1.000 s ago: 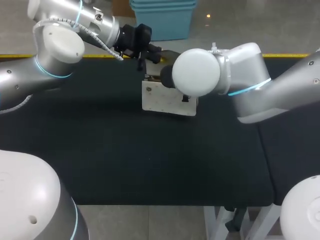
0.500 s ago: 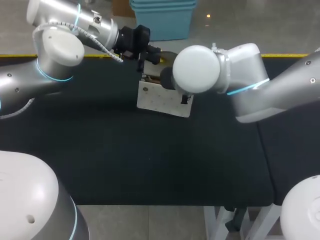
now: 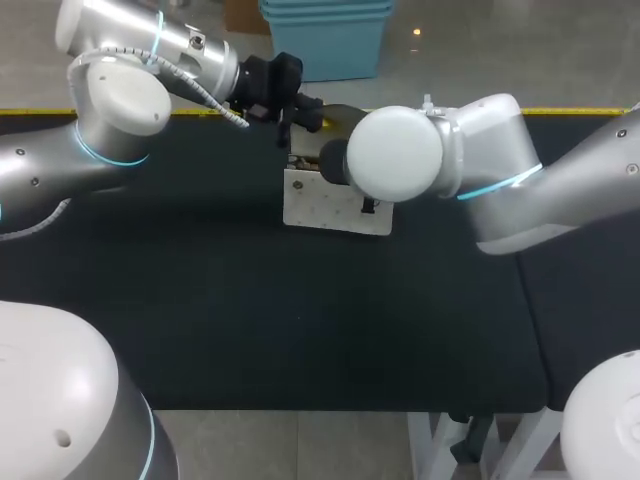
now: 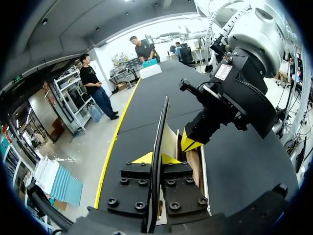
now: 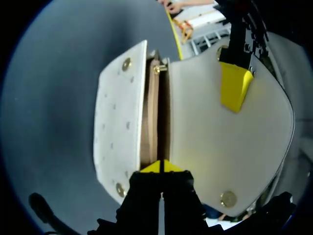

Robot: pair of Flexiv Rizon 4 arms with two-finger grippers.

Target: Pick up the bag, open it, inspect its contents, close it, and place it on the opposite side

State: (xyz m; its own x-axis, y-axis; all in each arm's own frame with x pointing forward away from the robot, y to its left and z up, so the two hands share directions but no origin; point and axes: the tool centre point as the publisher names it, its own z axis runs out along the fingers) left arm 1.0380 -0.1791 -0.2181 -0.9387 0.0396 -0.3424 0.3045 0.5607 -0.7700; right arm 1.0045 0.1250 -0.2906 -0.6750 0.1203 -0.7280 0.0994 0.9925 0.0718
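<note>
bag (image 3: 335, 205) is sitting at the far middle of the black table (image 3: 300, 330), both arms meeting over it; can't tell if it's resting on the cloth or hanging just above

left gripper (image 4: 157, 158) is clamping the bag's flap (image 4: 160, 122): the flap is running edge-on between the two yellow tips and standing up off the body

right gripper (image 5: 160, 167) is pinching the bag's rim at the mouth, tips pressed nearly together on it

from the right wrist, the mouth is gaping. The studded front panel (image 5: 117, 122) is lying to one side of the tips and the flap's pale inner face (image 5: 220, 147) to the other. The tan lining (image 5: 154, 112) is showing in the gap straight ahead. Contents can't be made out

in the head view, the right arm's white joint (image 3: 395, 152) is covering its own gripper and the bag's far right corner
</note>
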